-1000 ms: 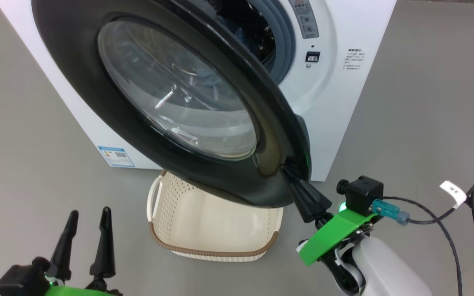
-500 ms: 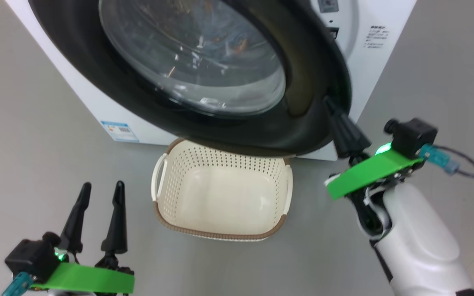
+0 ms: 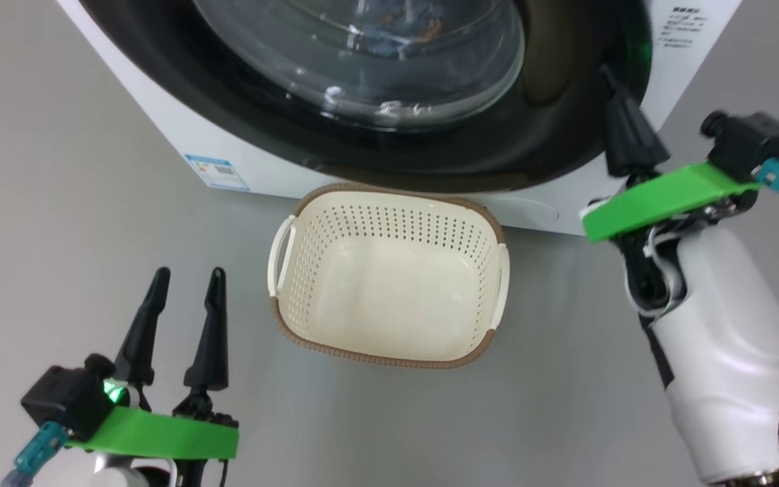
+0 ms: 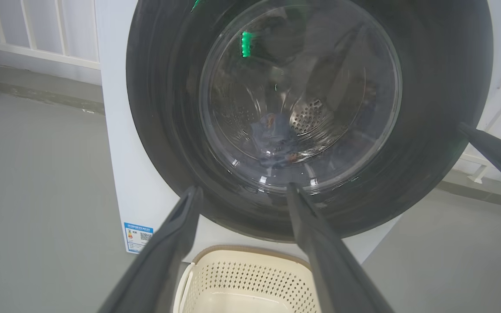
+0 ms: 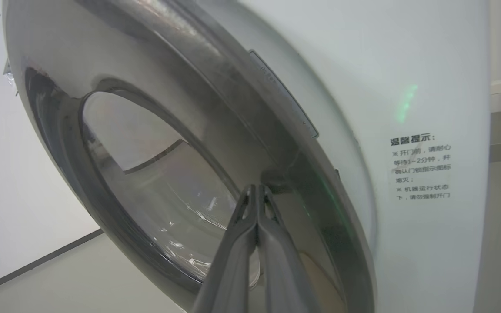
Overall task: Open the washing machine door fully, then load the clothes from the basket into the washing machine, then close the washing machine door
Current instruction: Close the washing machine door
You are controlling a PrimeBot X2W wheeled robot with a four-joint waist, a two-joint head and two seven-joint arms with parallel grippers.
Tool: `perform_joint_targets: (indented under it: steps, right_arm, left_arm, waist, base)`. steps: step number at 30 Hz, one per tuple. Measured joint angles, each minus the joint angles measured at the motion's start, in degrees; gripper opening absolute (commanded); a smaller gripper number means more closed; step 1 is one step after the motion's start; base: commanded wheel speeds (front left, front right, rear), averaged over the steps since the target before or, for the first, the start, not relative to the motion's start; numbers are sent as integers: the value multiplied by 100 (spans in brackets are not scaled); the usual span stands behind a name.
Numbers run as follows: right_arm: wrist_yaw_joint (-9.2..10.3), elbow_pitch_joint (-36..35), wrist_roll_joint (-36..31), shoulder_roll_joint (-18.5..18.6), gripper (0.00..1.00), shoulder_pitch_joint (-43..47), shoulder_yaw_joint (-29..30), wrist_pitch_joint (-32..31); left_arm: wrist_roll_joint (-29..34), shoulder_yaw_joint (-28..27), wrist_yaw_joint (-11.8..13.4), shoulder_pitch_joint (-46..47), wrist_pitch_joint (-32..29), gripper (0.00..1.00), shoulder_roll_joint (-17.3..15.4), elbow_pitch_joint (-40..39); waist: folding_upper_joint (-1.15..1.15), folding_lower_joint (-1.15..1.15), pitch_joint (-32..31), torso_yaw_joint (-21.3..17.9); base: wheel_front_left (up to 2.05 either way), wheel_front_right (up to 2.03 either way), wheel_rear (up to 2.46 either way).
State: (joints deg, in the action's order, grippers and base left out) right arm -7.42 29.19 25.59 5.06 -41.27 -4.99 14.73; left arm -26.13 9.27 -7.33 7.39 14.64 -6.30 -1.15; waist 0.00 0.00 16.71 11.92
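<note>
my right claw [image 3: 611,81] is pinched shut on nothing, its fingertips [image 5: 246,208] set against the glossy black rim of the door [image 3: 430,159], at the edge i judge to be the latch side. my left claw [image 3: 188,277] hangs wide and empty, low and well apart from the door. the door is still ajar, at an angle to the washer [image 3: 683,74]; the latch has not caught yet. through the glass the clothes [image 4: 272,134] lie in the drum, and the basket [image 3: 369,357] sits empty on the floor [image 3: 58,237] just below the door. so the step in hand is the closing push. to do it well i should press square into the rim, not along it, since the tips could skate off that slick curve. i should push at this outer edge, firmly enough for the latch to catch, with the left claw left clear of the door.
</note>
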Motion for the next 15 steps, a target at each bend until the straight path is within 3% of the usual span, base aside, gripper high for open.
perform_joint_targets:
  steps: [15]
  right_arm:
    - [-8, 191, -143, 16, 0, -686, 460, 0]
  left_arm:
    - [-53, 171, 0, 356, 0, 100, 120, -38]
  waist:
    - [0, 0, 453, 266]
  base:
    - [0, 0, 0]
